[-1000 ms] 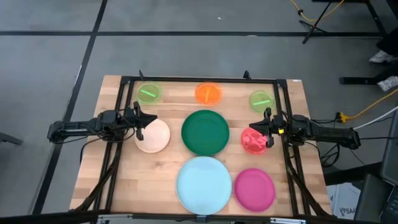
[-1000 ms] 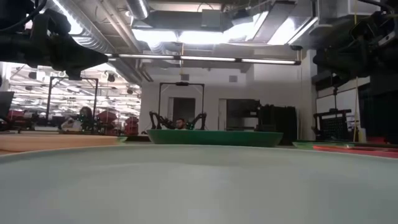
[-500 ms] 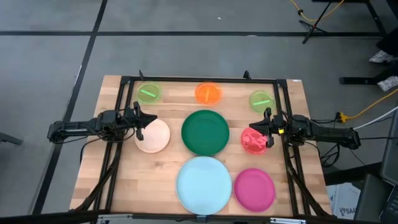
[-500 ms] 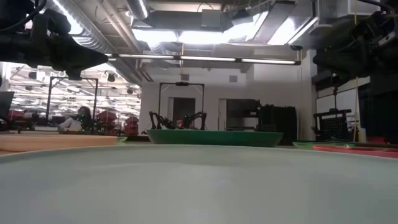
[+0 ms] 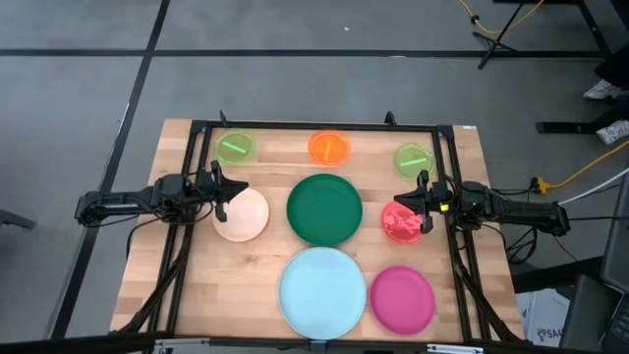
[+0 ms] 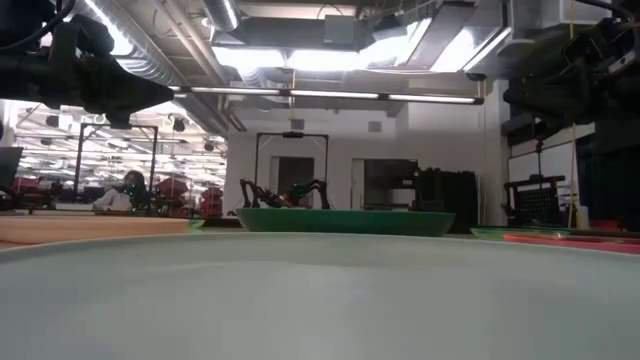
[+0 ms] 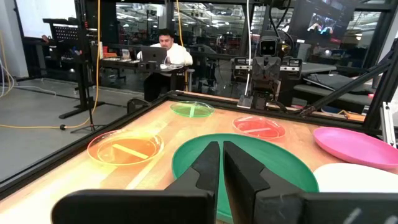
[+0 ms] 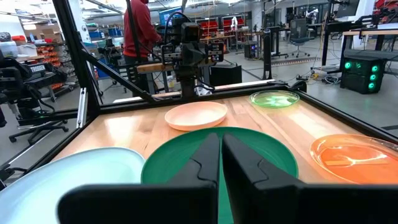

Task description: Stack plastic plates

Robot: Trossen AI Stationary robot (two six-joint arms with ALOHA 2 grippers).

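Eight plates lie flat and apart on the wooden table. Across the far side are a lime green plate (image 5: 236, 147), an orange plate (image 5: 329, 147) and a second lime green plate (image 5: 414, 159). The dark green plate (image 5: 324, 208) is in the middle, with the pale pink plate (image 5: 244, 216) to its left and the red plate (image 5: 400, 222) to its right. The light blue plate (image 5: 322, 288) and the magenta plate (image 5: 403, 299) lie near. My left gripper (image 5: 218, 193) is shut above the pink plate's left rim, pointing right. My right gripper (image 5: 425, 205) is shut above the red plate's right rim, pointing left.
A black frame (image 5: 314, 126) runs round the table's far and side edges. Bare wood shows in the near left corner (image 5: 167, 285). Beyond the table a person (image 7: 163, 50) sits at a desk and another (image 8: 140, 28) stands. The light blue plate (image 6: 320, 300) fills the low view's foreground.
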